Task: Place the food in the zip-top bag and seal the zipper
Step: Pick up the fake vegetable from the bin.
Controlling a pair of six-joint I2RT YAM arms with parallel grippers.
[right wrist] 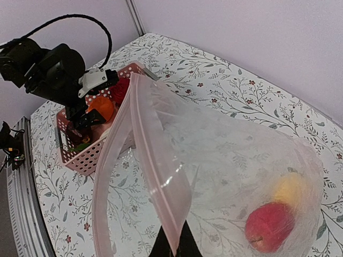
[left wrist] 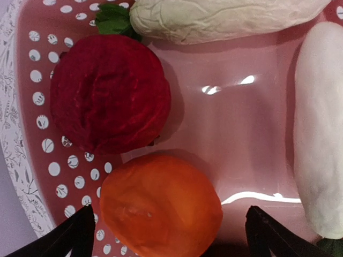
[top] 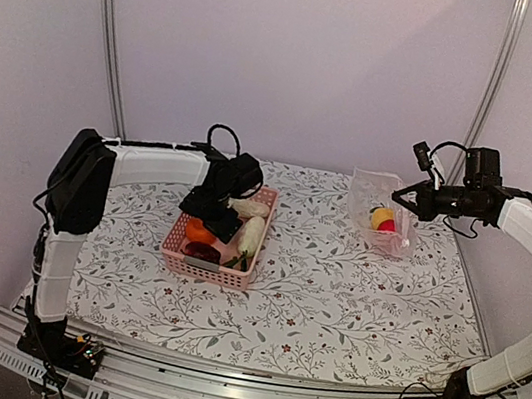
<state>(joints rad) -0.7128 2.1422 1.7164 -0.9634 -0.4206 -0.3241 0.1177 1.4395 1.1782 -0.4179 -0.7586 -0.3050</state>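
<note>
"Jaws, left gripper [left wrist: 170, 242]?"

"Spread wide, low inside the pink basket [left wrist: 47, 160]. Tips flank the orange [left wrist: 161, 206]. Maroon piece [left wrist: 110, 99] just beside it, two white radishes [left wrist: 225, 19] along the basket's other sides."

"Right gripper [right wrist: 171, 242]?"

"Pressed together, pinching the zipper [right wrist: 155, 160] of the zip-top bag [right wrist: 230, 155], held up well to the right of the basket. Mouth gapes toward the basket. Lemon [right wrist: 289, 190] and a red fruit [right wrist: 269, 225] sit touching in the bag's bottom."
</note>
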